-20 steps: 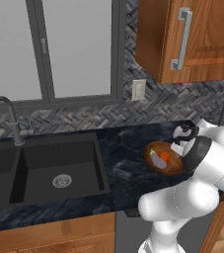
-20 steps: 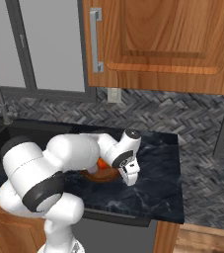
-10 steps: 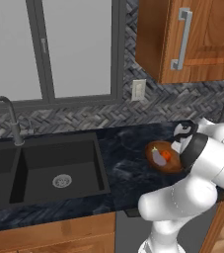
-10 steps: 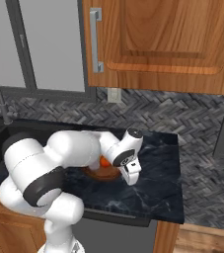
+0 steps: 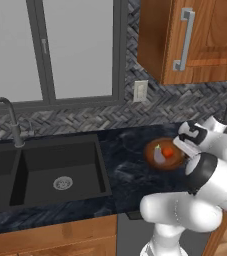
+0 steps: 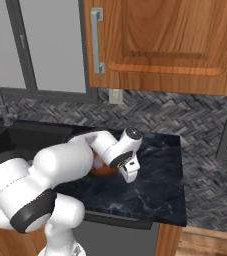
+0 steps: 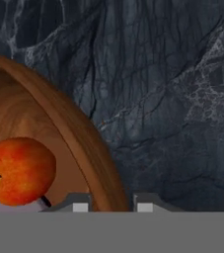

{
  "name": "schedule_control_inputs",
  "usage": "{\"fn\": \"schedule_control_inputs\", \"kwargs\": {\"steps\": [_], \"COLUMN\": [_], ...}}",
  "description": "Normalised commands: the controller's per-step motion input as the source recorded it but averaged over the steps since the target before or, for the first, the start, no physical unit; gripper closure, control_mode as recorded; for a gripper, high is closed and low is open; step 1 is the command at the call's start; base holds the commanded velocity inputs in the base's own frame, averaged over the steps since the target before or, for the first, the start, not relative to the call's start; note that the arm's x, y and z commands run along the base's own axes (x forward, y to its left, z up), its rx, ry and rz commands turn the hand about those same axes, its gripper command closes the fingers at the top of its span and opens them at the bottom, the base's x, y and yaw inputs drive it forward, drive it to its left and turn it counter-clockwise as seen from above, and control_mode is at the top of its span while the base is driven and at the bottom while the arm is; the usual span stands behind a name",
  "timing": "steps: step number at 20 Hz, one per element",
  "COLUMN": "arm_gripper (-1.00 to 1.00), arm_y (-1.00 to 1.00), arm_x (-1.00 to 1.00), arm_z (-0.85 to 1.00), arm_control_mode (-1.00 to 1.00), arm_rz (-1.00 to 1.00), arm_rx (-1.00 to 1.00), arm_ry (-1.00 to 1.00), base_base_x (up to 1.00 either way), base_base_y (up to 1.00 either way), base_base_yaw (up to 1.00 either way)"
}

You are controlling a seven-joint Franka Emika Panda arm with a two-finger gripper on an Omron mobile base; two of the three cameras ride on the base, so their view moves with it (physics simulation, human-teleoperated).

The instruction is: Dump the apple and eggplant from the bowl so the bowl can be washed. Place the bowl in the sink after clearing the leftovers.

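Gripper (image 7: 111, 206) sat low over the bowl's (image 5: 152, 150) right rim, fingers (image 7: 79, 203) straddling the wall and pinched in on it. Bowl was held just above the dark marble counter (image 5: 127, 170), well right of the sink (image 5: 60, 167). Apple (image 5: 168, 152) and eggplant (image 5: 158, 155) lay inside, touching each other.

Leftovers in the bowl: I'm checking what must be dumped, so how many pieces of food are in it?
2. The apple sits on the bowl's right side, and the eggplant lies beside it, to its left. Something smaller could be hidden under them.
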Motion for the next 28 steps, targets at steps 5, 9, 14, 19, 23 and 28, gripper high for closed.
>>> {"fn": "schedule_control_inputs", "kwargs": {"steps": [5, 9, 14, 19, 23, 28], "arm_gripper": [1.00, 1.00, 1.00, 1.00, 1.00, 1.00], "arm_y": [0.61, 0.97, 1.00, 1.00, 1.00, 1.00], "arm_x": [-0.01, 0.06, 0.34, 0.51, 0.60, 0.50], "arm_z": [0.44, 0.46, 0.45, 0.29, 0.26, 0.29], "arm_control_mode": [-1.00, -1.00, -1.00, -1.00, -1.00, -1.00], "arm_rz": [0.00, 0.00, 0.00, 0.00, 0.00, 0.04], "arm_rx": [-0.03, -0.06, -0.09, -0.09, -0.10, -0.02], "arm_ry": [-0.25, -0.19, -0.03, 0.00, 0.10, 0.20], "base_base_x": [0.00, 0.00, 0.00, 0.00, 0.00, 0.00], "base_base_y": [0.00, 0.00, 0.00, 0.00, 0.00, 0.00], "base_base_yaw": [0.00, 0.00, 0.00, 0.00, 0.00, 0.00]}}
